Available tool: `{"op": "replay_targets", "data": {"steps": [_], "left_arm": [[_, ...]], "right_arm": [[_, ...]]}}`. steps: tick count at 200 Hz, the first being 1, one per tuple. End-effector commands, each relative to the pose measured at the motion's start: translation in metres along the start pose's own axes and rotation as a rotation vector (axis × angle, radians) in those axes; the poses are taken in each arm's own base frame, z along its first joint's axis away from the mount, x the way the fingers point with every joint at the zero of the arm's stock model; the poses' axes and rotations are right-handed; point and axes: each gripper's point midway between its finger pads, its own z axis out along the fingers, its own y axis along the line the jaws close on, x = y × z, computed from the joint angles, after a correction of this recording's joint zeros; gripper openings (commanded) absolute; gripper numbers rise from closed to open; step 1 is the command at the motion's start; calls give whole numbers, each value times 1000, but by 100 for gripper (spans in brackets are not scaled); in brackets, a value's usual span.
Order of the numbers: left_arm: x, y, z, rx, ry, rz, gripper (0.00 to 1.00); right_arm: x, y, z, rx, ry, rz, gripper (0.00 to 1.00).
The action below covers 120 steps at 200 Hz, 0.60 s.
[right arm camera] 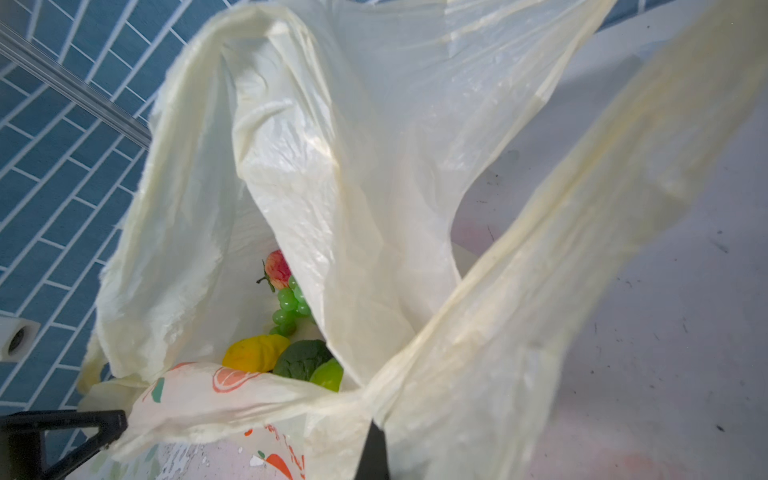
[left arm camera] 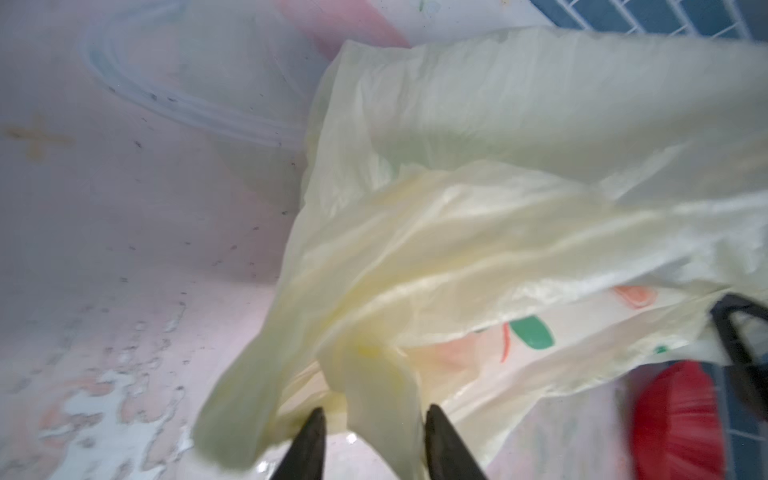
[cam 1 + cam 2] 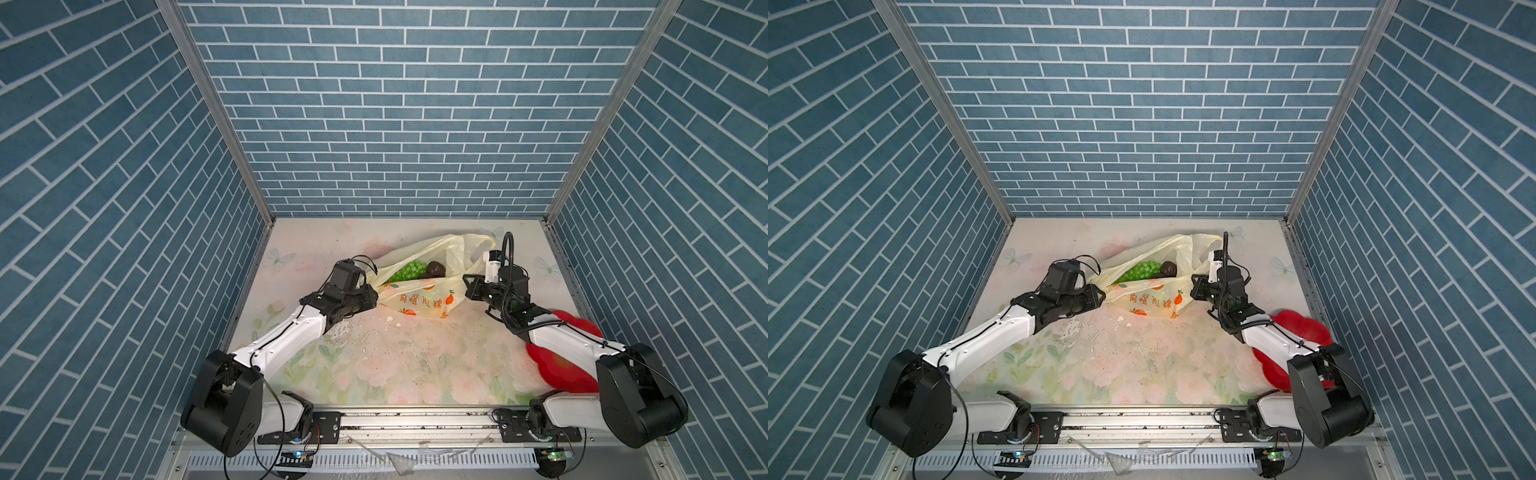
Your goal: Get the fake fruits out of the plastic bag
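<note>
Right wrist view — right gripper (image 1: 374, 440) pinches plastic bag (image 1: 332, 166) — fake fruits (image 1: 286, 307) inside.

We see a plastic bag (image 1: 332, 166): thin, crinkly and a bit shiny, and light comes through it. The green grapes (image 1: 289, 307) inside look like smooth, glossy plastic, and the yellow lump (image 1: 253, 353) shines too. The dark green fruit (image 1: 301, 359) looks bumpy and dull. The red plate (image 3: 557, 374) looks smooth. The tabletop (image 3: 395, 365) has a flat printed skin, scuffed and peeling in spots. The left claw (image 2: 374, 415) is dull black. The arm shells (image 3: 291, 332) are smooth white plastic. The front rail (image 3: 415, 419) is bare metal.
</note>
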Motion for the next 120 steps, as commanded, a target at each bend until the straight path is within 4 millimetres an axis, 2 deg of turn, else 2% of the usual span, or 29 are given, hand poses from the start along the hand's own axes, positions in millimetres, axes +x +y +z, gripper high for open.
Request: {"op": "replay_targets", "data": {"steps": [1, 15, 29, 41, 57, 79, 120], "left_arm": [[-9, 28, -38, -190, -36, 76, 61], [-14, 35, -58, -272, -60, 117, 69], [-21, 32, -76, -332, -93, 184, 74], [-25, 16, -85, -351, -116, 272, 76], [-31, -16, -90, -357, -146, 406, 78], [-35, -48, -74, -373, -117, 554, 80], [-38, -53, -20, -512, 19, 671, 83]], "right_arm": [[-21, 15, -9, -46, -66, -19, 0], [-20, 15, -9, -40, -56, -23, 0], [-18, 17, -9, -40, -48, -30, 0], [-19, 20, -9, -41, -47, -39, 0], [-19, 26, -10, -48, -45, -55, 0], [-21, 32, -12, -51, -52, -75, 0], [-24, 39, -18, -56, -61, -99, 0]]}}
